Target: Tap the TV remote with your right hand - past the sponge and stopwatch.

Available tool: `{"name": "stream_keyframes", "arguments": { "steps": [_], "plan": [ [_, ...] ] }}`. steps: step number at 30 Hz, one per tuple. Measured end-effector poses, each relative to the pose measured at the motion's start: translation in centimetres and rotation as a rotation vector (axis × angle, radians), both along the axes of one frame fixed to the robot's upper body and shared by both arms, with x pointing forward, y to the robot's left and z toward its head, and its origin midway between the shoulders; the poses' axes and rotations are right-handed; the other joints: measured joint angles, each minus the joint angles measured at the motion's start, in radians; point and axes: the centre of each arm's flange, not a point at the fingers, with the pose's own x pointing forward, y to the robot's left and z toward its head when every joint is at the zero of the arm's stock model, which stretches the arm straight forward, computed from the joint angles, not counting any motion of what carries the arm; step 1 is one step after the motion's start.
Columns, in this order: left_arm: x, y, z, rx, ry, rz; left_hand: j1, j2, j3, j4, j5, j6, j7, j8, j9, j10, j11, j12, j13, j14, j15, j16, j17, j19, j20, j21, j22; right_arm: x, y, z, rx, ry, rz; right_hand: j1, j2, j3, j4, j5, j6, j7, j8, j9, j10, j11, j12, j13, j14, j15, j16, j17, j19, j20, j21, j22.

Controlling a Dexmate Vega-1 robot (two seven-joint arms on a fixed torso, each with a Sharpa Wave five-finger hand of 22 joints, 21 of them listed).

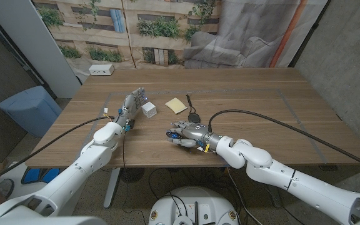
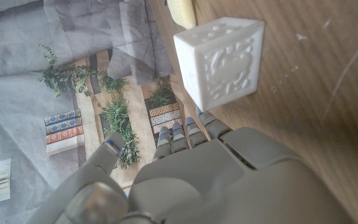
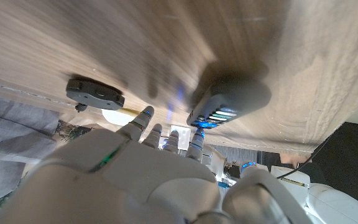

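The dark TV remote [image 3: 227, 101], with lit blue buttons, lies on the wooden table [image 1: 255, 100] just beyond my right hand's fingertips [image 3: 148, 115]. In the head view my right hand [image 1: 185, 133] covers it at the table's middle front, fingers spread and holding nothing. Whether they touch the remote I cannot tell. The black stopwatch [image 1: 193, 116] with its cord sits just behind that hand, and the yellow sponge [image 1: 175, 104] lies farther back. My left hand [image 1: 131, 105] stands with fingers apart beside a white cube [image 1: 149, 109].
The white patterned cube [image 2: 219, 59] sits close ahead of my left hand [image 2: 197, 180]. A small white box [image 1: 101, 69] lies at the far left corner. My right arm's black cable [image 1: 274, 122] arcs over the table's right half.
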Motion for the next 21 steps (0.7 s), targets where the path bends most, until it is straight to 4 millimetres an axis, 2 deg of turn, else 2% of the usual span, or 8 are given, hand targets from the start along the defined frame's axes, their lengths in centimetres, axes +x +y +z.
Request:
{"name": "stream_keyframes", "arguments": {
  "steps": [11, 17, 21],
  "plan": [
    [0.0, -0.2, -0.1, -0.007, -0.001, -0.001, 0.000, 0.000, 0.003, 0.003, 0.000, 0.000, 0.000, 0.000, 0.000, 0.000, 0.000, 0.000, 0.000, 0.000, 0.000, 0.000, 0.000, 0.000, 0.000, 0.000, 0.000, -0.5, -0.1, 0.9, 0.013, -0.013, 0.008, 0.000, 0.000, 0.000, 0.000, 0.000, 0.000, 0.000, -0.005, 0.000, 0.000, 0.000, 0.000, 0.000, 0.000, 0.000, 0.000, 0.004, 0.000, 0.000, 0.000, 0.000],
    [0.0, -0.2, -0.2, -0.016, -0.002, -0.003, 0.000, 0.000, 0.003, 0.003, 0.000, 0.000, 0.000, 0.000, 0.000, 0.000, 0.000, 0.000, 0.000, 0.000, 0.000, 0.000, 0.000, 0.000, 0.000, 0.000, 0.000, -0.8, -0.1, 1.8, 0.026, -0.029, 0.012, 0.000, 0.000, 0.000, 0.000, 0.000, 0.000, 0.000, -0.005, 0.000, 0.000, 0.000, 0.000, 0.000, 0.002, 0.002, 0.000, 0.004, 0.006, -0.006, 0.000, 0.000],
    [0.1, -0.2, -0.3, -0.022, -0.002, -0.003, 0.000, 0.000, 0.003, 0.003, 0.000, 0.000, 0.000, 0.000, 0.000, 0.000, 0.000, 0.000, 0.000, 0.000, 0.000, 0.000, 0.000, 0.000, 0.000, 0.000, 0.000, -1.0, -0.1, 2.7, 0.040, -0.043, 0.012, 0.000, 0.000, 0.000, 0.000, 0.000, 0.000, 0.000, -0.005, 0.000, 0.000, 0.000, 0.007, 0.000, 0.009, 0.002, 0.000, 0.004, 0.013, 0.001, 0.000, 0.000]
  ]
}}
